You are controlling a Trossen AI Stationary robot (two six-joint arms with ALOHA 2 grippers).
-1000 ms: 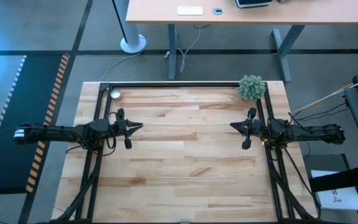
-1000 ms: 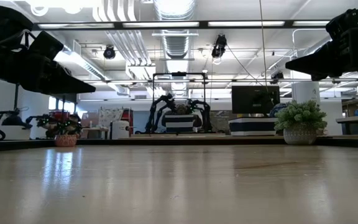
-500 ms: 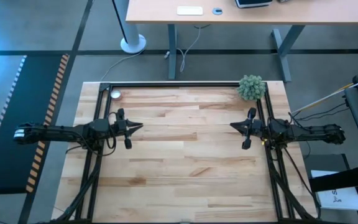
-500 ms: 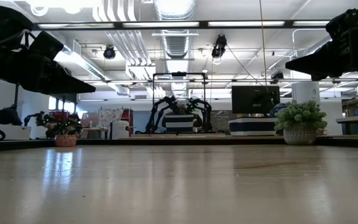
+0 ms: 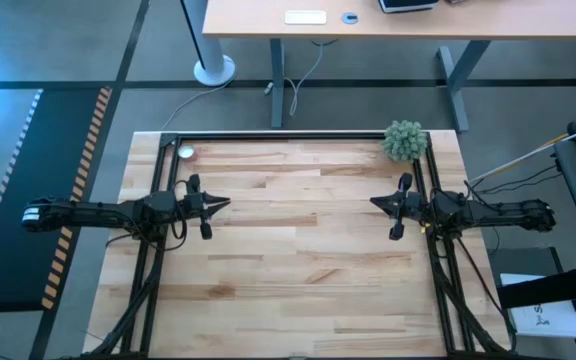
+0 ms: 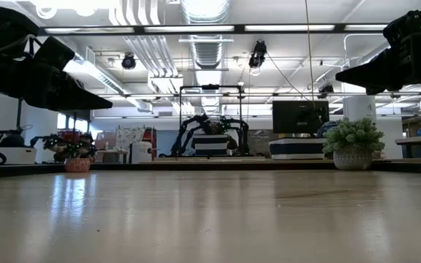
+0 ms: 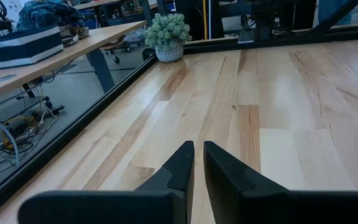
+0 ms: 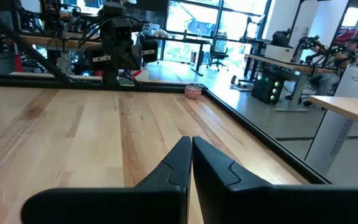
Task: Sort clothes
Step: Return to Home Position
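I am reading the wrist views first: the left gripper (image 7: 197,163) is showing its two fingers nearly together with only a thin slit between them and nothing in it, and the right gripper (image 8: 190,155) is showing the same, fingertips almost touching and empty. In the high view I am seeing both arms parked over the table (image 5: 298,290), the left gripper (image 5: 223,204) near the left rail and the right gripper (image 5: 376,203) near the right rail, tips pointing at each other and well apart, both hanging above the wood in the low view. I am finding no clothes anywhere: the boards between the grippers are bare, and none of the four views is giving me a garment or a basket. Farther out, the plant (image 5: 405,141) is sitting at the far right corner, just beside the right arm's rail, and a small pale object (image 5: 185,152) is lying at the far left corner. Risks I am noting: with nothing to sort, any grasp I command now is closing on air or scraping fingertips on the wood; a right-arm sweep toward the far edge is likely to tip the plant; and driving both arms inward together is risking a fingertip collision at mid-table.
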